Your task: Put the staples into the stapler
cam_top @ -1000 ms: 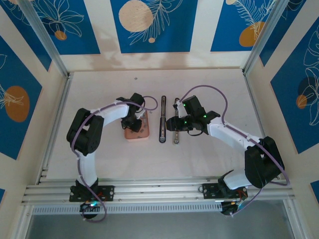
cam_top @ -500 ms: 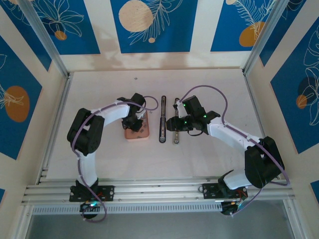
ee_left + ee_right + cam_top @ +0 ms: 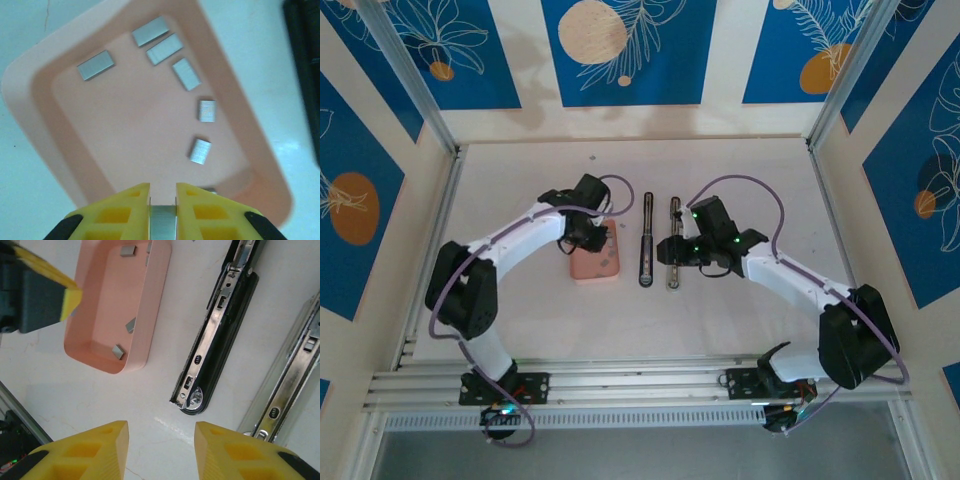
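In the top view the left gripper (image 3: 590,236) hangs over the 12 o'clock end of the box (image 3: 596,264). The box lies on the table (image 3: 520,320) at 9 o'clock from the stapler (image 3: 646,250).

In the left wrist view this gripper's (image 3: 163,196) yellow fingers (image 3: 131,207) are pinched on a grey strip (image 3: 163,224), held upright between them at the picture's 6 o'clock edge. Beneath it the box rim (image 3: 31,91) slopes from 10 o'clock down to 4 o'clock. Seven loose staples (image 3: 186,74) lie on its pink floor: one at 10 o'clock, two side by side at 12 o'clock, and four trailing down toward 5 o'clock. None of them touch each other.

The black stapler lies end-on along the 12-to-6 line just beside the box, not touching it. The silvery bar (image 3: 673,250) lies parallel at its 3 o'clock side, a narrow gap between them.

The right gripper (image 3: 666,252) sits over the bar's 6 o'clock half. In its wrist view the gripper's (image 3: 161,440) jaws stand apart over bare table, with nothing between them. Ahead of it:
- The box (image 3: 148,315) is at 11 o'clock.
- The stapler (image 3: 220,335) is at 1 o'clock, its metal channel facing up.
- The bar (image 3: 295,375) is at 3 o'clock.
- The left gripper (image 3: 42,300) is at 10 o'clock, at the box's edge.
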Action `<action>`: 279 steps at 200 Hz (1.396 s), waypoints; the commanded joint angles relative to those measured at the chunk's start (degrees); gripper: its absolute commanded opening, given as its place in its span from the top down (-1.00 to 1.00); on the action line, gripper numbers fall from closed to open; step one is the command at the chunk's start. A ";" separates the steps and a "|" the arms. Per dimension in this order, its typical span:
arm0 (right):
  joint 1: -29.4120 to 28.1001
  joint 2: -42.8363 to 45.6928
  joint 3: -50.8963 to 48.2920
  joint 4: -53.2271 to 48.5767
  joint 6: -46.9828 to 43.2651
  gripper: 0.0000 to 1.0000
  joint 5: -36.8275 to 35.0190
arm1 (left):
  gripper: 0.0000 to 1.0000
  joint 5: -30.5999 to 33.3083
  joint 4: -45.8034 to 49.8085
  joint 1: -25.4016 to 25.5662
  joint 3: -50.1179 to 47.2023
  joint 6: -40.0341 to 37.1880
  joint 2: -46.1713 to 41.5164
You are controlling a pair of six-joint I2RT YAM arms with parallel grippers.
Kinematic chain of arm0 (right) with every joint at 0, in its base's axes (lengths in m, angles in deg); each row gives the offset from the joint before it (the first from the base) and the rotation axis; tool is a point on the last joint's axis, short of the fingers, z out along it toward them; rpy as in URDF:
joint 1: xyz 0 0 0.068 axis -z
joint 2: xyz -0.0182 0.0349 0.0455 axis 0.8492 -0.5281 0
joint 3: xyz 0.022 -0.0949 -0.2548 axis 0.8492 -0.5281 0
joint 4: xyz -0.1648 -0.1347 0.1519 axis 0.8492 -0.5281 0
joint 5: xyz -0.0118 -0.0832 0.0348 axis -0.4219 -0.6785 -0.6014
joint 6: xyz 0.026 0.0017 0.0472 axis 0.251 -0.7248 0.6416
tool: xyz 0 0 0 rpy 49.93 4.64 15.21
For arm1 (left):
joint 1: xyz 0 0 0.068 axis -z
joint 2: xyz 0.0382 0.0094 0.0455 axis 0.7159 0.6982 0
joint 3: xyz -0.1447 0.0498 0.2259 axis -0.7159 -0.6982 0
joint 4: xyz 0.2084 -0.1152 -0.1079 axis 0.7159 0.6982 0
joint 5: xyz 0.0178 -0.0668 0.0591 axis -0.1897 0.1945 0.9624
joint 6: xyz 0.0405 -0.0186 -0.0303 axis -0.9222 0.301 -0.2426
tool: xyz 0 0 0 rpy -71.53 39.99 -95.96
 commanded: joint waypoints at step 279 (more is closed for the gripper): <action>-5.29 15.68 -8.00 -14.10 18.66 0.21 -15.39 | 0.18 -4.23 -13.55 22.23 -9.54 21.14 1.60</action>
